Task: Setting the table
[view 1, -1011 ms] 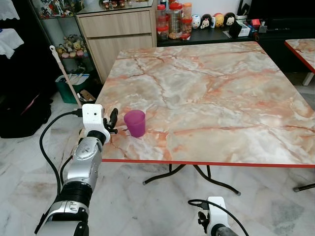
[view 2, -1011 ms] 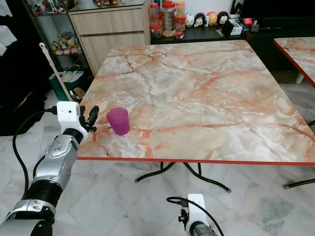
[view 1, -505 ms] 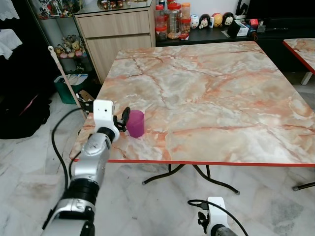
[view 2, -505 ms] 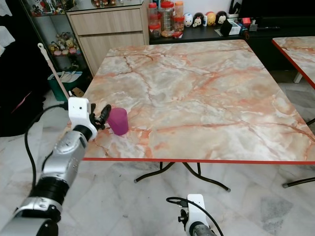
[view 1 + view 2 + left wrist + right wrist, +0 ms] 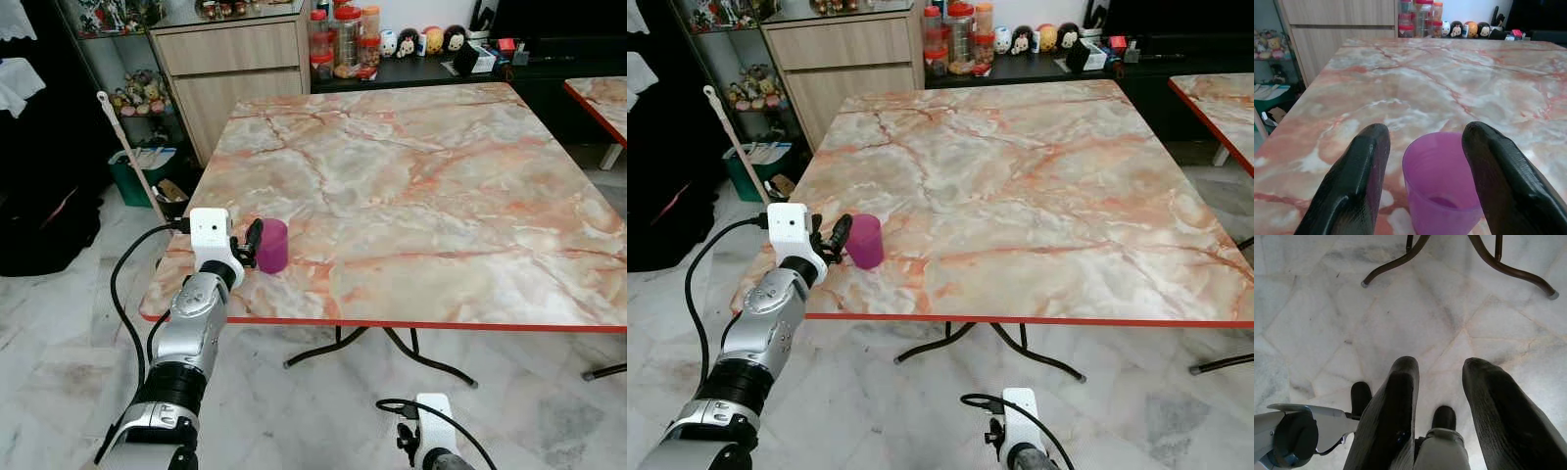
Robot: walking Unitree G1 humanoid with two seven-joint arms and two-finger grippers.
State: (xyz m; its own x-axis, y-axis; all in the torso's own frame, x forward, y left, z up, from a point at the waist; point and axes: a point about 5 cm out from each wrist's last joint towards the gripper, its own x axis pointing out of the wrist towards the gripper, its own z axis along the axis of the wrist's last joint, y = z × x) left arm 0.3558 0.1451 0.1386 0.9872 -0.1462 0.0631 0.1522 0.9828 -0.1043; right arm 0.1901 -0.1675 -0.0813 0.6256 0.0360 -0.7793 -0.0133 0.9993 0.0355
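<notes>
Purple cup (image 5: 272,245) sits upright near table (image 5: 441,196) front-left corner, close to left edge. Your left gripper (image 5: 1422,161) is just short of it, fingers spread, no contact yet, lined up for side grab. Right gripper (image 5: 1437,396) hangs idle over floor, fingers apart.

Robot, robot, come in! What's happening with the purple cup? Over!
Left gripper open, fingers just short of the purple cup, no squeeze yet. Cup upright near the table edge. Right gripper idle, open above the floor. Nothing in the way.
</notes>
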